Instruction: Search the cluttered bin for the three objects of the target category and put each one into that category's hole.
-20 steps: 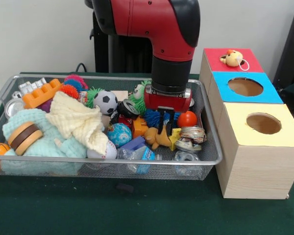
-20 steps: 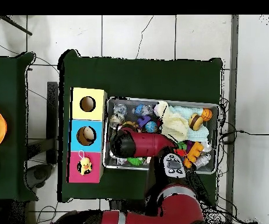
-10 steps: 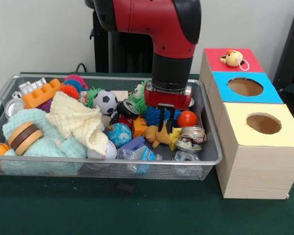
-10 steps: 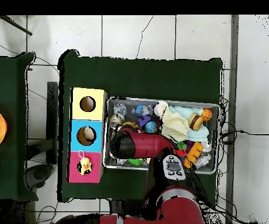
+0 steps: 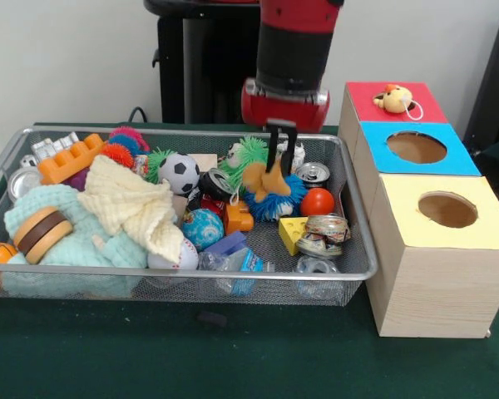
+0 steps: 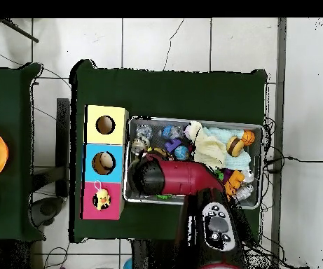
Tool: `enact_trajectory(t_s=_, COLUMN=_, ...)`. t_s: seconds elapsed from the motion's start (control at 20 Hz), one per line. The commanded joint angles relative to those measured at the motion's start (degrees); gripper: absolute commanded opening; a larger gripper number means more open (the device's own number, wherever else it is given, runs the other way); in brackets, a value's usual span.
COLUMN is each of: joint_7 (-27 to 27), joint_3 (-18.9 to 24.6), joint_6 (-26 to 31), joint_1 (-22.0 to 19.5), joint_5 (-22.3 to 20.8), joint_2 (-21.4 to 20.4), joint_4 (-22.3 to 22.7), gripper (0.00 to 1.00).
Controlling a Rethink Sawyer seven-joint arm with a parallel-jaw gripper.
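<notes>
Tan plush toy pinched between narrowed black fingers of gripper, dangling clear above wire bin clutter, apparently lifted for carrying to box holes. Arm vertical, wrist pointing straight down over bin's right half, just beside blue spiky ball.

Red ball, yellow cheese block, black-and-white football.

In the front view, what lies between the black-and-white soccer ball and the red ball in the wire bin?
Front view: a dark round tin and a blue spiky ball lie between soccer ball and red ball.
</notes>
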Motion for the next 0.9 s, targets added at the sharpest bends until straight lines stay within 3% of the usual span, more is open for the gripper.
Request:
enact_trajectory(t_s=0.05, joint_7=2.4, joint_3=4.2, joint_6=12.0, joint_1=-2.1, joint_5=3.7, joint_2=-9.6, joint_4=1.4, gripper=0.0)
enact_trajectory(t_s=0.2, joint_7=2.2, joint_3=4.2, joint_6=14.1, joint_1=-2.7, joint_5=4.2, joint_2=-10.9, joint_4=-0.2, gripper=0.0)
enact_trajectory(t_s=0.45, joint_7=4.0, joint_3=2.0, joint_6=19.4, joint_1=-0.2, joint_5=4.4, joint_2=-13.3, joint_4=-2.8, gripper=0.0)
enact_trajectory(t_s=0.9, joint_7=5.8, joint_3=-0.2, joint_6=24.7, joint_1=4.7, joint_5=5.2, joint_2=-21.7, joint_4=2.0, gripper=0.0)
